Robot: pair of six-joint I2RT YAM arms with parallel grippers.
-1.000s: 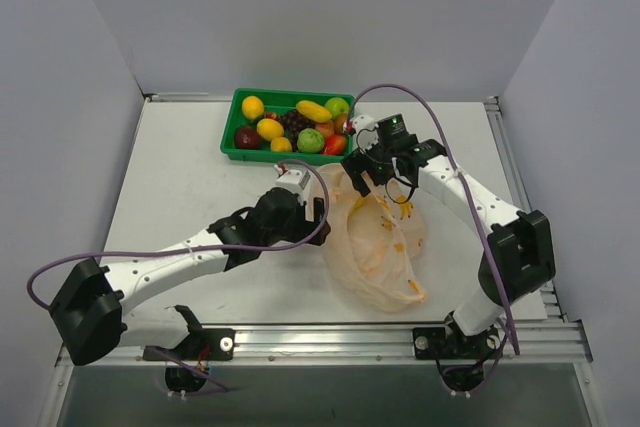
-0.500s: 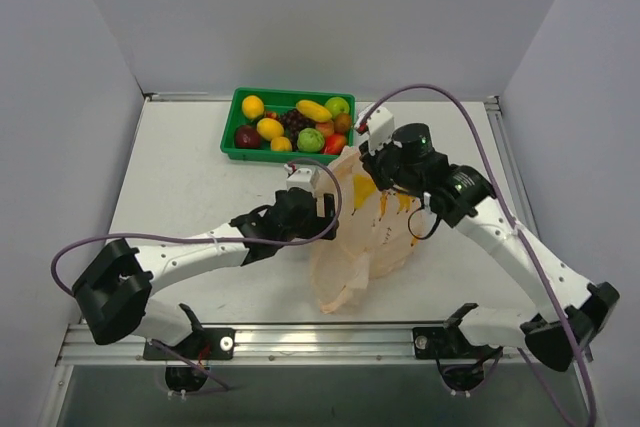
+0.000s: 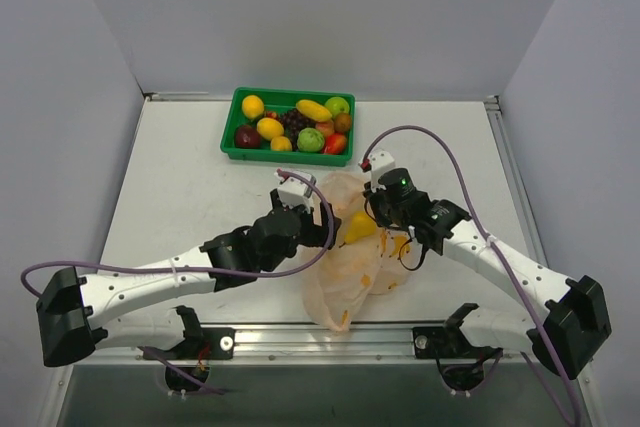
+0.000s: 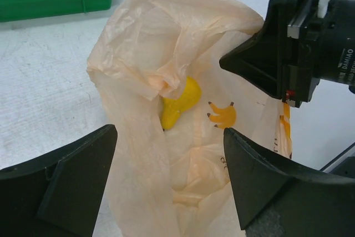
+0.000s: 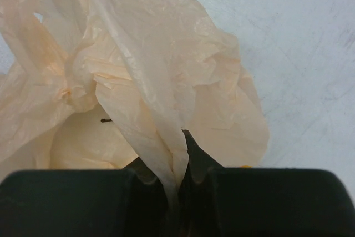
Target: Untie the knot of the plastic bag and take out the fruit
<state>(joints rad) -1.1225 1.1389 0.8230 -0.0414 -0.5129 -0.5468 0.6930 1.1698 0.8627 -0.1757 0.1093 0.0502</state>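
The pale peach plastic bag [image 3: 350, 267] lies crumpled between the two arms, near the table's front edge. My right gripper [image 5: 178, 155] is shut on a thin fold of the bag [image 5: 150, 81] and stands at the bag's far right side [image 3: 374, 209]. My left gripper [image 4: 169, 135] is open, with nothing between its fingers [image 4: 61, 187]; it sits at the bag's left [image 3: 322, 227]. One yellow fruit [image 4: 180, 102] shows inside the bag's mouth [image 3: 358, 229]. A puckered bunch of plastic [image 5: 69, 91] shows in the right wrist view; I cannot tell whether it is the knot.
A green tray [image 3: 232, 112] at the back of the table holds several toy fruits, among them yellow ones, a green one, a red one and dark grapes. Its corner [image 4: 83, 1] shows in the left wrist view. Grey walls enclose the table; a metal rail runs along the front.
The right gripper has shut on the bag and carried it toward the front edge. The left gripper has moved up. A yellow fruit now shows in the bag's mouth.
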